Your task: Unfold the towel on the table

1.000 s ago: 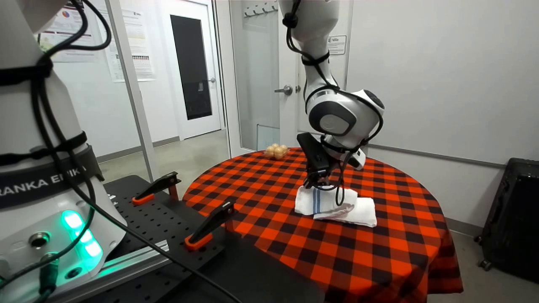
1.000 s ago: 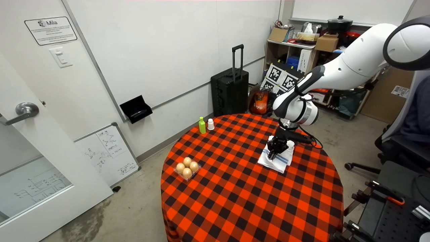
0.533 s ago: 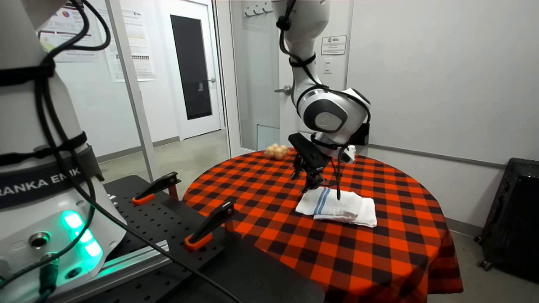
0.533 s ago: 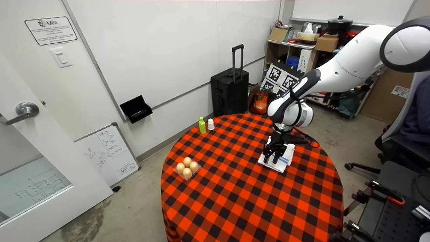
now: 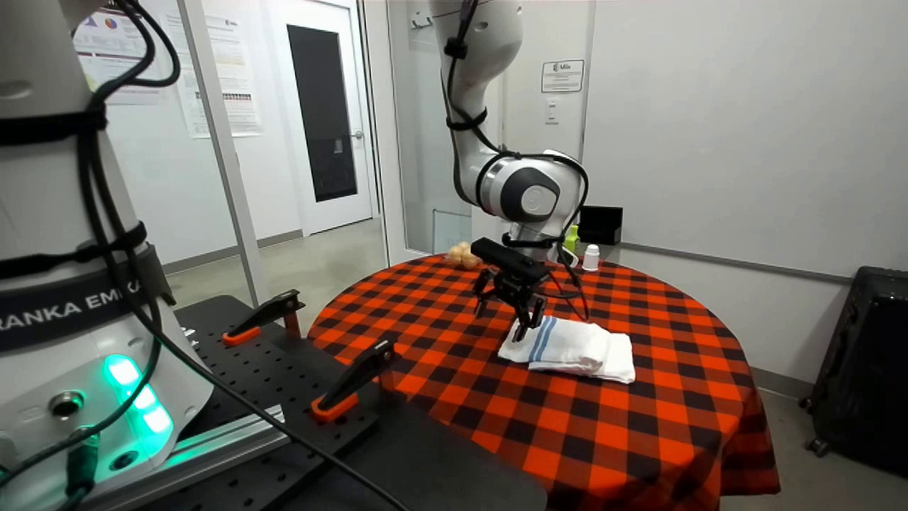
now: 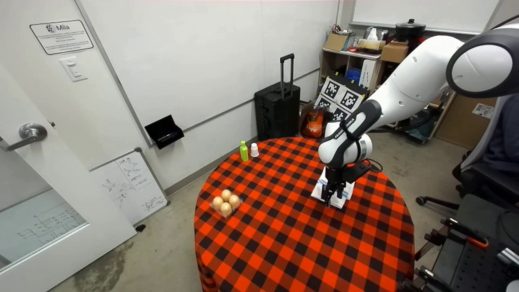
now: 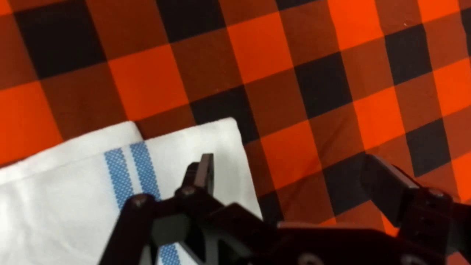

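Observation:
The white towel point(image 5: 578, 345) with blue stripes lies folded in layers on the round table point(image 5: 425, 312) with its red-and-black checked cloth. Its upper layer sits offset from the one below. My gripper point(image 5: 500, 324) hangs at the striped end of the towel, its jaws wide apart and nothing between them. From the wrist, one finger of the gripper point(image 7: 288, 162) is over the towel point(image 7: 73, 202) near its plain corner, while the opposite finger is over bare cloth beyond the hem. Part of the towel point(image 6: 318, 190) is covered by the gripper in an exterior view.
Several eggs point(image 6: 226, 202) in a clear carton sit on the table. A green bottle point(image 6: 243, 152) and a small white bottle point(image 6: 254, 150) stand near its rim. Black clamps point(image 5: 362, 380) stick up from the robot's mounting plate beside the table.
The jaws have gone from nearly shut at the towel's striped end to wide apart. The gripper has shifted off toward that end's edge, and the lifted towel end now lies flat.

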Tool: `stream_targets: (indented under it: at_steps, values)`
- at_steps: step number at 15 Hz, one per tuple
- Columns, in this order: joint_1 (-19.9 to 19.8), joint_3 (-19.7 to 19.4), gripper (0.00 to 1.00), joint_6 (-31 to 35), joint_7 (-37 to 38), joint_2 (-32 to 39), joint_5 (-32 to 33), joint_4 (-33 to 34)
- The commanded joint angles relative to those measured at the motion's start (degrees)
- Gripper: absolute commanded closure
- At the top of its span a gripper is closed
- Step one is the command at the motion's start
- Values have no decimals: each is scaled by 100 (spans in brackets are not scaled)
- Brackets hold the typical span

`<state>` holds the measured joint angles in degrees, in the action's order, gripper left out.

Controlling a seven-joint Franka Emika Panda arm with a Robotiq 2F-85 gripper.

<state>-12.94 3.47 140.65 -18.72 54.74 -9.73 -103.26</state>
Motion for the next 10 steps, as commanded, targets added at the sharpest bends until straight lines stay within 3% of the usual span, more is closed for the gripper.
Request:
stream_targets:
  at_steps: [1,10]
  values:
    - [700,-443,0,477,504,-96,739,-280]
    - [1733,-1405,0,1939,1944,-19,1512,-520]
